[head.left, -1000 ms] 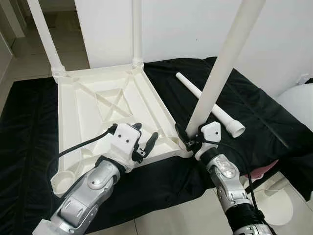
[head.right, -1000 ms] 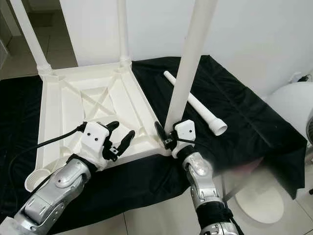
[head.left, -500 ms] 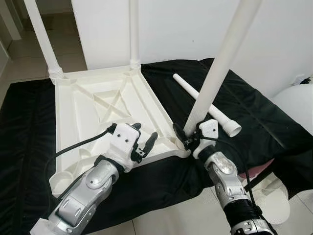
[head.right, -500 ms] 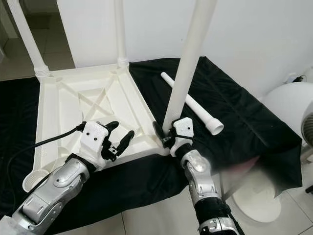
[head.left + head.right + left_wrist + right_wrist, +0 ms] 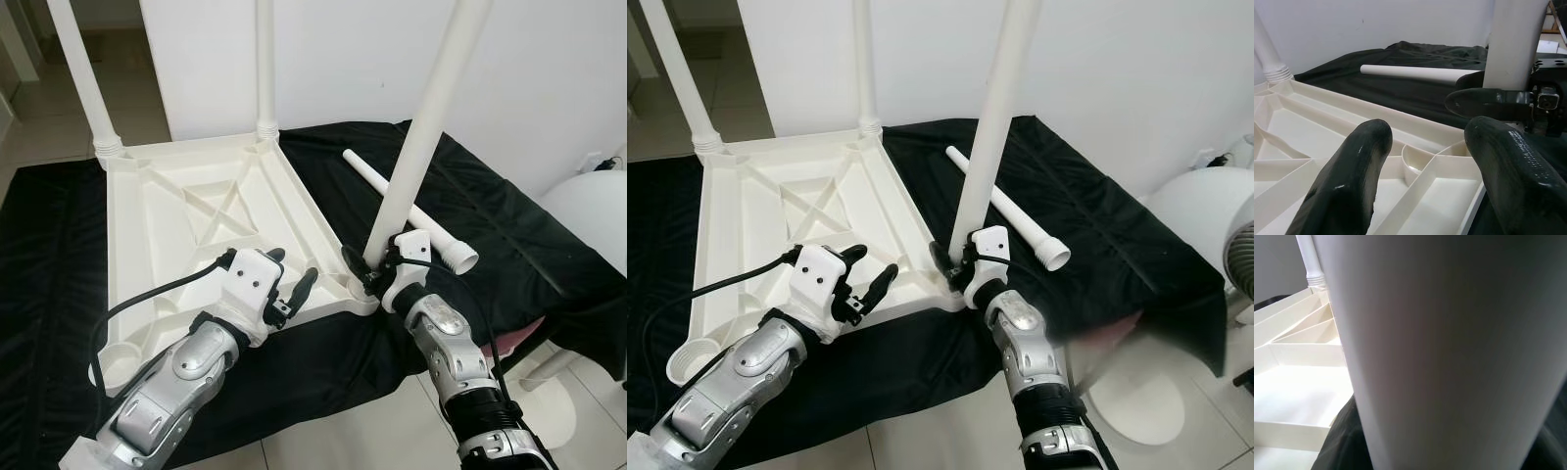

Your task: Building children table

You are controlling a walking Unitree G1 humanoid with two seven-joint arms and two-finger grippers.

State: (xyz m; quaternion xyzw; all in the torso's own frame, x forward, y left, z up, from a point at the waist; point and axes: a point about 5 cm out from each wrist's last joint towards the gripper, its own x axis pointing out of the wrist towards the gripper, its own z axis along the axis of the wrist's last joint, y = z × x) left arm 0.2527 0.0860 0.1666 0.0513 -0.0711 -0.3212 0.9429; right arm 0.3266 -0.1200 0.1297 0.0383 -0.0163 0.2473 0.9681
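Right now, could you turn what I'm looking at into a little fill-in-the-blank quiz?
The white table top lies upside down on a ____ cloth.
The right gripper is shut on a table ____ at the near corner.
The spare leg lies on the cloth, ____ in number.
The left gripper hovers with its fingers ____.

Missing words: black; leg; one; open

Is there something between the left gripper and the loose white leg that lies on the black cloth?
Yes. The left gripper hovers open over the upturned tabletop. The loose leg lies beyond the near corner, where the right gripper holds an upright leg. That leg and gripper stand in the direct path.
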